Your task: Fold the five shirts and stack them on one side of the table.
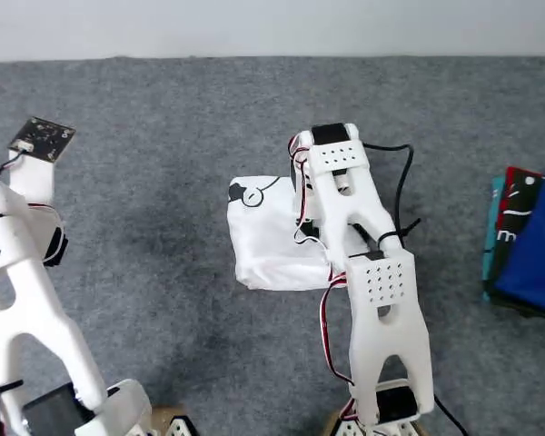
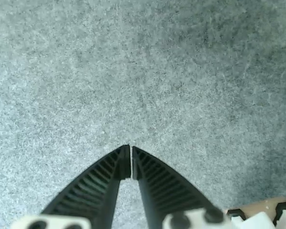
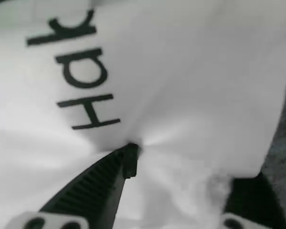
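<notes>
White shirt (image 1: pixel 268 241) with black lettering, folded roughly square, cloth wrinkled around the right gripper (image 3: pixel 133 160), open or closed I cannot tell, left gripper (image 2: pixel 131 162) with tips together.

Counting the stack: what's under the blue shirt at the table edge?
Under the blue shirt, a red shirt and a teal edge stick out. The blue shirt covers the rest, so the count below is unclear.
</notes>
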Robot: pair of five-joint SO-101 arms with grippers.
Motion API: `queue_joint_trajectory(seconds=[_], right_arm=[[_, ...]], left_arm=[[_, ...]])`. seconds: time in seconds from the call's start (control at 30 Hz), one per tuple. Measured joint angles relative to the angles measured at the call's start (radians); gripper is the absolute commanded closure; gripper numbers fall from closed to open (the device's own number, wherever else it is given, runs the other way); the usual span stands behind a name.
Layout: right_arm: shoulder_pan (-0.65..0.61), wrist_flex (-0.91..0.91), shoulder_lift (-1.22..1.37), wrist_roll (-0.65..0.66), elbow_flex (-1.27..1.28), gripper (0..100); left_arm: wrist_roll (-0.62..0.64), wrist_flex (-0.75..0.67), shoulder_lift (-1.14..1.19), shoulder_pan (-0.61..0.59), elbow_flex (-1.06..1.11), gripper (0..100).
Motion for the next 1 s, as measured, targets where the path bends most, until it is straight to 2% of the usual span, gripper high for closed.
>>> queue_joint_trajectory(seconds=[0.03,0.1,0.33,0.43,0.73,0.93,1.0], right_arm=[[0.000,0.000,0.000,0.031,0.000,99.8],[0.000,0.000,0.000,0.086,0.000,96.7],[0.040,0.003,-0.008,0.209,0.000,98.9],[0.060,0.003,-0.035,0.330,0.023,98.9],[0.175,0.003,-0.261,0.947,0.201,98.9],[0.233,0.003,-0.393,1.387,0.215,98.9],[0.232,0.003,-0.414,1.493,0.215,98.9]], left_arm=[[0.000,0.000,0.000,0.000,0.000,99],[0.000,0.000,0.000,0.000,0.000,99],[0.000,0.000,0.000,0.000,0.000,99],[0.000,0.000,0.000,0.000,0.000,99],[0.000,0.000,0.000,0.000,0.000,99],[0.000,0.000,0.000,0.000,0.000,99],[0.000,0.000,0.000,0.000,0.000,99]])
